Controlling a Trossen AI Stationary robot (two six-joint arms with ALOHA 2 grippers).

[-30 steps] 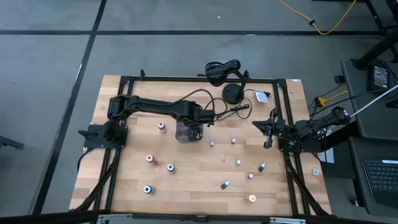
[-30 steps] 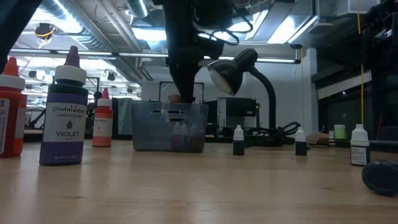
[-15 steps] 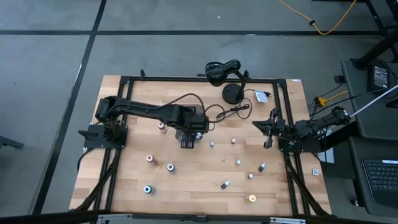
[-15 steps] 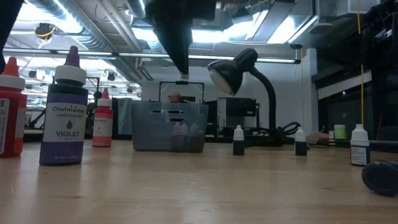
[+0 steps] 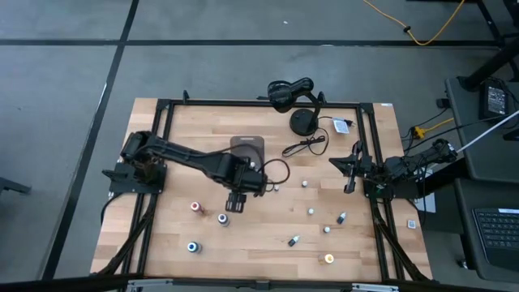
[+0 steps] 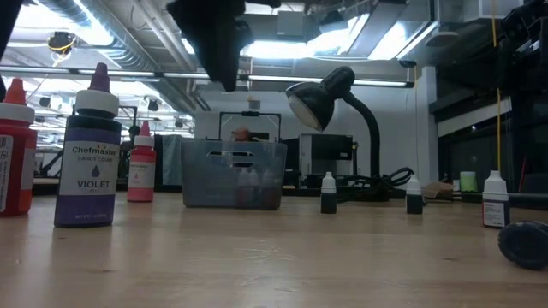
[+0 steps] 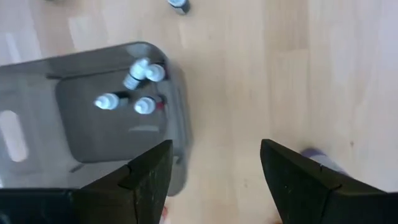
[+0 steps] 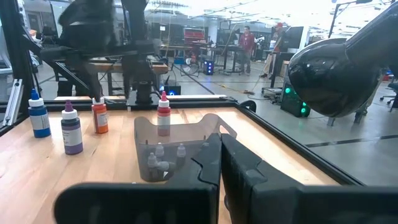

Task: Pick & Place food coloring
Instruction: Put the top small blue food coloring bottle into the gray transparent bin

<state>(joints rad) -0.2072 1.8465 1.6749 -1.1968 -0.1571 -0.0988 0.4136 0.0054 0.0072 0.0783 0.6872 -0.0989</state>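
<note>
Food coloring [image 7: 138, 93]: I count four bottles in the tray [image 7: 81, 143]; many left on the worktop [image 5: 268, 235]. Left gripper [image 7: 214, 177] open, empty; right gripper [image 8: 219, 165] closed, parked.

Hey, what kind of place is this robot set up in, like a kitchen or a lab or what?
Most likely a robotics lab or workshop, not a kitchen. The butcher-block wooden table sits inside a black metal frame on a gray concrete floor, and the low view shows exposed ceiling ducts overhead.
</note>
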